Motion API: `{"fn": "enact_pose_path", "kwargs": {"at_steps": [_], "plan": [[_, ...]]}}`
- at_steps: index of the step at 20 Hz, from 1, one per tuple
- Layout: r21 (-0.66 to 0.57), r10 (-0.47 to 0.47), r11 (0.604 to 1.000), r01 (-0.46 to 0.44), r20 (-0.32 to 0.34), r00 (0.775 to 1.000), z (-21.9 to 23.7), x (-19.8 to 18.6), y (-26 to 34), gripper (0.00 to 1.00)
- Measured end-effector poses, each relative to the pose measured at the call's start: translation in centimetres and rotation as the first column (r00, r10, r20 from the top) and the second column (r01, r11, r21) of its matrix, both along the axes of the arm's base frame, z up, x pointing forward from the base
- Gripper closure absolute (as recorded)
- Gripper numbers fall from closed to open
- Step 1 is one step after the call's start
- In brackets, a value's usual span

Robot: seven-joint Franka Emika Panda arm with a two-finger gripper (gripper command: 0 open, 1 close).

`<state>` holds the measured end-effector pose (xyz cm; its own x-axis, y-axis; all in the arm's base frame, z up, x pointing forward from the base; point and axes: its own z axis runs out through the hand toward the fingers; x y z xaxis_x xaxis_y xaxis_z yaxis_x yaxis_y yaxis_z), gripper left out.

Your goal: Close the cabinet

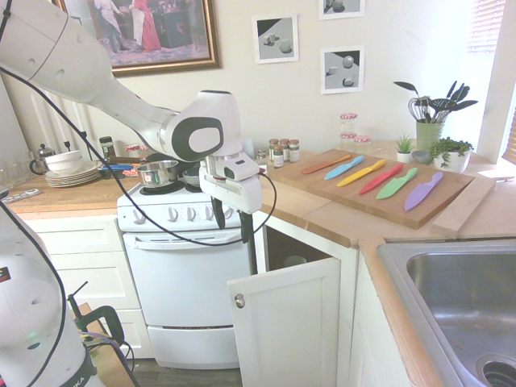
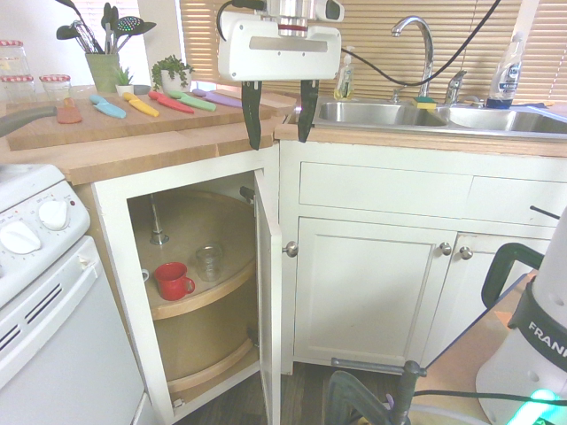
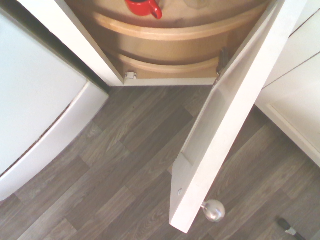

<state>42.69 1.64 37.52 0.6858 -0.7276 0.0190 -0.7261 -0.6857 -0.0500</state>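
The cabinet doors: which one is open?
The corner cabinet beside the stove; its door swings outward, showing a red mug. The others are shut.

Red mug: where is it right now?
In the second exterior view the red mug stands on the upper round shelf inside the open cabinet, left of a clear glass.

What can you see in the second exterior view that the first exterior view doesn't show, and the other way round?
Only the second exterior view looks into the open cabinet: a red mug and a clear glass on its round shelf, plus the sink faucet. Only the first exterior view shows the stovetop pot, stacked plates and framed pictures. Both show the open gripper above the open cabinet door, and the colored knives on the board.
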Motion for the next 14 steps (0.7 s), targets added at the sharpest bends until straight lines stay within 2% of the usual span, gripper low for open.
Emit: {"fn": "enact_pose_path", "kwargs": {"at_steps": [5, 9, 14], "plan": [[-0.027, 0.013, 1.000, -0.013, -0.005, 1.000, -0.9, -0.4, -1.2, 0.00], [-0.101, 0.073, 0.992, -0.073, -0.001, 0.997, -3.2, -1.6, -4.0, 0.00], [-0.122, 0.167, 0.979, -0.164, 0.014, 0.986, -7.4, -1.6, -6.1, 0.00]]}}
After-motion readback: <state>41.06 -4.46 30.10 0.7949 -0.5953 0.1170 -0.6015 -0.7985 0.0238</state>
